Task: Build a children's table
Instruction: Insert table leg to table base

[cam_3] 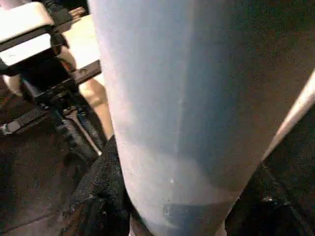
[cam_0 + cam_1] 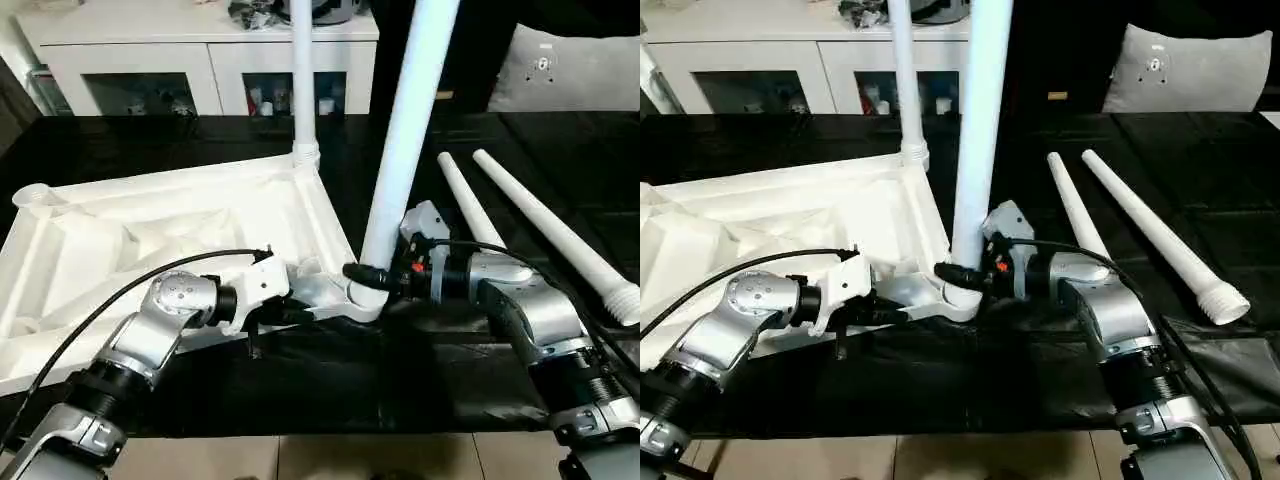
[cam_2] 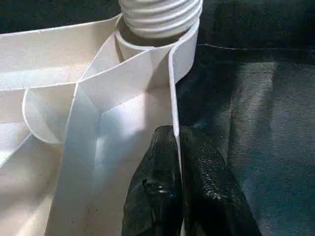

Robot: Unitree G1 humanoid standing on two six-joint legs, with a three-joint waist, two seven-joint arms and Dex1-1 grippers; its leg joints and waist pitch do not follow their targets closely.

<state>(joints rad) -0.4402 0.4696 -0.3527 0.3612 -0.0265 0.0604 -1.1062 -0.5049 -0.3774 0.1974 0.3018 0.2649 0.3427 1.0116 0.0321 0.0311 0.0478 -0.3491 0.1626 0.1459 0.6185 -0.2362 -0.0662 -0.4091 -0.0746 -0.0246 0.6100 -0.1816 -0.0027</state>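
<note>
The children's table top (image 2: 190, 230) lies upside down, ribbed underside up, at the bench's nine o'clock side. One white leg (image 2: 303, 80) stands in its far corner socket; a second leg (image 2: 405, 140) stands in the near corner. Two loose legs (image 2: 540, 225) lie at three o'clock on the black-covered bench (image 2: 330, 380), a white cabinet (image 2: 190, 60) behind. The left gripper (image 3: 174, 167) pinches the top's rim wall, nearly closed. The right gripper (image 2: 372, 277) clasps the near leg's base, half open.
</note>
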